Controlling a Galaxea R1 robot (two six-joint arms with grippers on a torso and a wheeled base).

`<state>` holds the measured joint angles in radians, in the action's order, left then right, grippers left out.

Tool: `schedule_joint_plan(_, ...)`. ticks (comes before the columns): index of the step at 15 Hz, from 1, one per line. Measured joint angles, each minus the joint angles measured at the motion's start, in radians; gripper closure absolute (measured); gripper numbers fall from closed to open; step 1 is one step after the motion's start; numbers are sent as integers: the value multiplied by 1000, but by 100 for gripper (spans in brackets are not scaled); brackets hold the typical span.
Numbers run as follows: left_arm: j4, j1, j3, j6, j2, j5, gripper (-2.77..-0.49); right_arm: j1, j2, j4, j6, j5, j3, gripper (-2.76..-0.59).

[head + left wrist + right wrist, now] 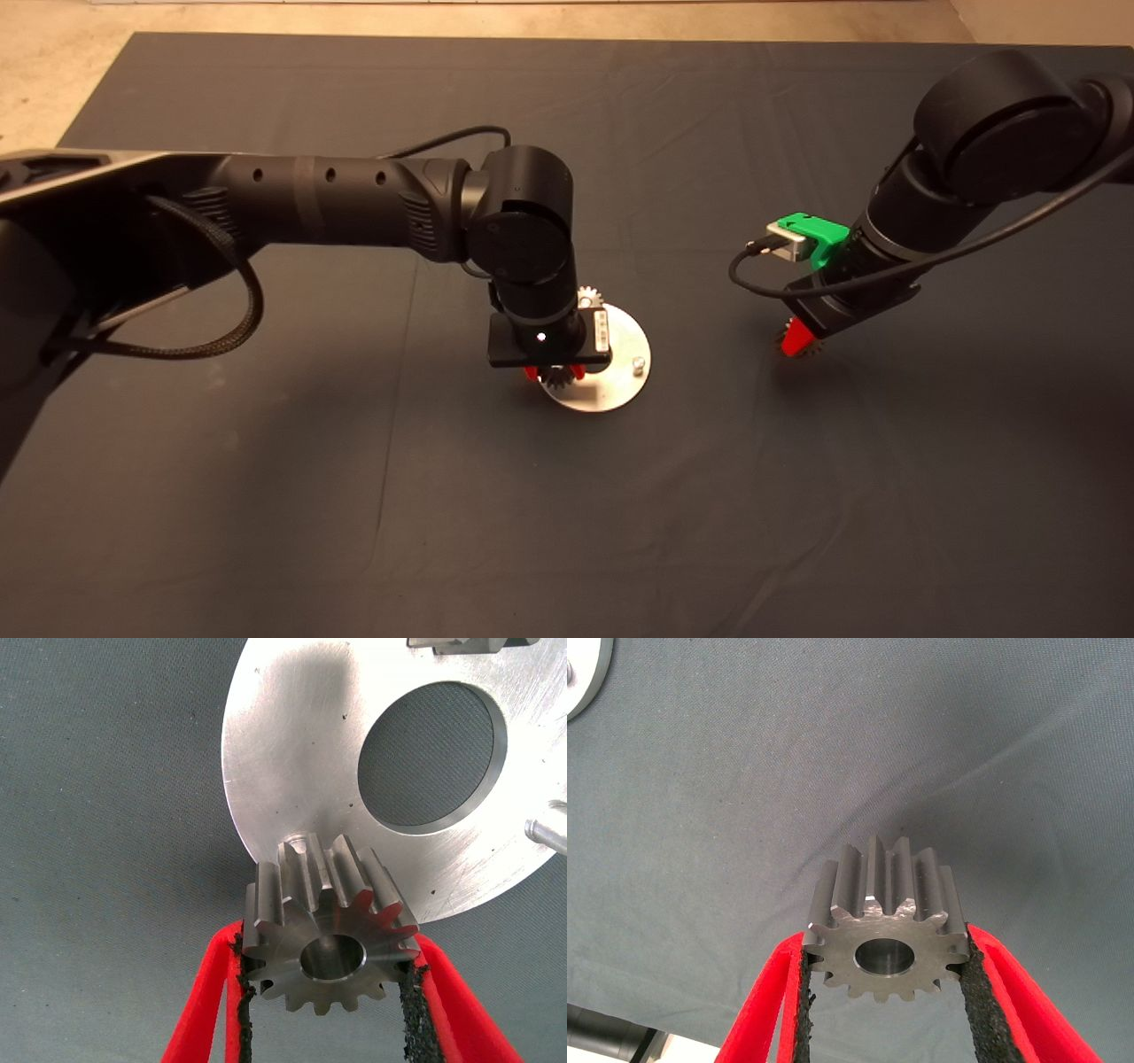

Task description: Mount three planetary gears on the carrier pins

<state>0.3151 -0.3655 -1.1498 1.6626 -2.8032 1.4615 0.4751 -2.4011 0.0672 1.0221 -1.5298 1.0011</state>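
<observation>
One gear appears seated on the carrier disc at its far edge. A bare pin stands near the disc's right rim. The left gripper pinches a second gear over the disc's near edge; whether it is seated on its pin cannot be told. Well right of the disc, the right gripper pinches the third gear above the mat. Judged status: one installed, two remaining.

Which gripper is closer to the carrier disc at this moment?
The left one. The left gripper holds a gear right over the edge of the carrier disc. The right gripper holds another gear above the mat, away from the disc.
</observation>
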Motion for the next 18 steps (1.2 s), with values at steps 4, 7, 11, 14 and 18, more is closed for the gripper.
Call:
schedule_joint_plan(4, -1, 1, 1, 0, 10, -12, -82, 0, 0, 0, 0, 0, -1, -96)
schedule_joint_plan(7, -1, 3, 1, 0, 10, 0, -82, 0, 0, 0, 0, 0, -1, -96)
schedule_joint_plan(11, 0, 3, 1, 0, 8, 13, -82, 0, 0, 0, 0, 0, -1, -96)
schedule_joint_plan(14, 0, 3, 1, 0, 8, 13, -82, 0, 0, 0, 0, 0, -2, -96)
schedule_joint_plan(18, 9, 14, 1, -1, 7, 13, -82, 0, 1, 0, 0, 0, -4, -96)
